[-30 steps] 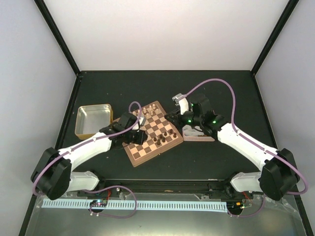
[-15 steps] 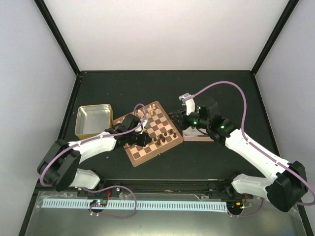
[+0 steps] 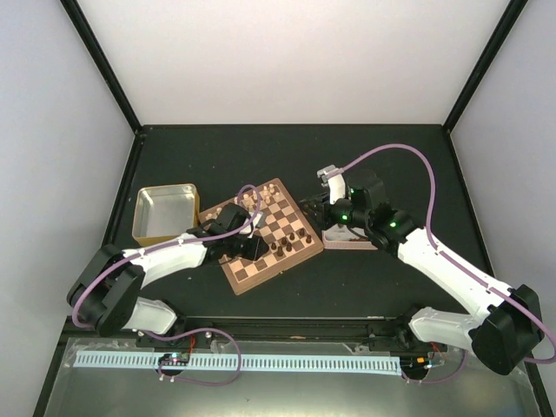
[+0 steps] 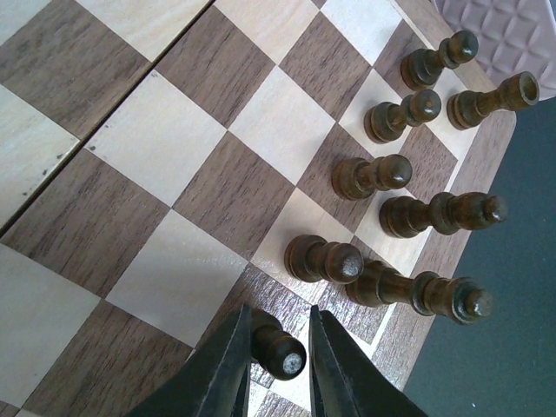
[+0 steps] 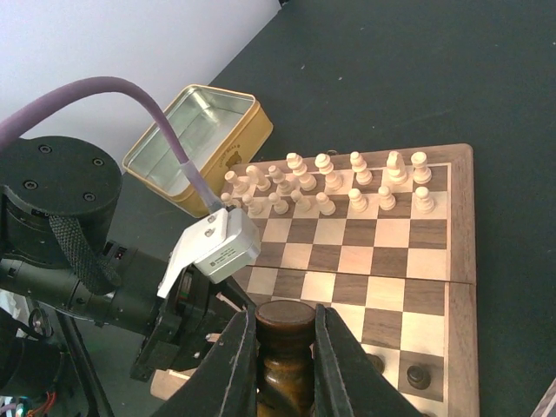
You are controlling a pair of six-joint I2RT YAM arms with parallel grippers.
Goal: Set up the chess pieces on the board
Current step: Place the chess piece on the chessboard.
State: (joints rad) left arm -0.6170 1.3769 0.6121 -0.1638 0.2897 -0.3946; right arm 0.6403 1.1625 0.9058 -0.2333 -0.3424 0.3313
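Observation:
The board point(image 3: 280, 228) lies mid-table, with cream pieces point(image 5: 330, 182) in two rows along its far edge. Several dark pieces point(image 4: 382, 174) stand near its right rim. My left gripper point(image 3: 257, 247) is low over the board's near part. In the left wrist view the left gripper point(image 4: 280, 311) straddles a standing dark pawn point(image 4: 282, 352). The pawn touches the left finger, with a gap to the right finger. My right gripper point(image 3: 314, 211) is by the board's right corner. In the right wrist view the right gripper point(image 5: 282, 317) is shut on a dark piece point(image 5: 282, 347) held above the board point(image 5: 391, 243).
An open gold-sided tin point(image 3: 165, 213) stands left of the board and shows in the right wrist view point(image 5: 195, 130). A pinkish-sided tin point(image 3: 352, 239) sits right of the board, under the right arm. The left wrist's body point(image 5: 95, 243) lies to the left of and lower than the right gripper.
The right arm has lifted and swung slightly right, away from the board's corner, with the dark piece. The left gripper has shifted a little right over the board's near part.

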